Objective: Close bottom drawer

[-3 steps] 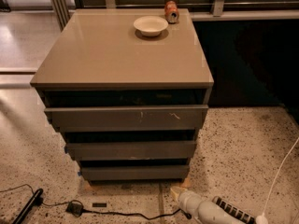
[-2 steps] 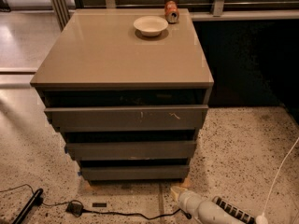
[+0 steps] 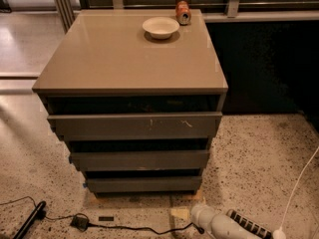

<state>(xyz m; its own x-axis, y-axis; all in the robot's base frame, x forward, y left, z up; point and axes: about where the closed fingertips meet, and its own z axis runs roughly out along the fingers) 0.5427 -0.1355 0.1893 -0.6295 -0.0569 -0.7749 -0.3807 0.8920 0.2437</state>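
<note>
Your gripper (image 3: 183, 213) sits low over the floor, just in front of the cabinet's (image 3: 129, 63) foot and a little right of centre, and you can't tell from here whether it's wide or narrow. Bottom drawer (image 3: 144, 184) is right ahead of it, lowest of three, with a dark gap above its plain front, so it reads as not fully home. By my judgement that low position suits a handleless front: a straight push in.

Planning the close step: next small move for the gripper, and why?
Probably lift the gripper and bring it left, squarely before the front of the bottom drawer. A dark gap shows above that front, so it looks open. The gripper sits near the floor, below and right of it, not touching.
</note>
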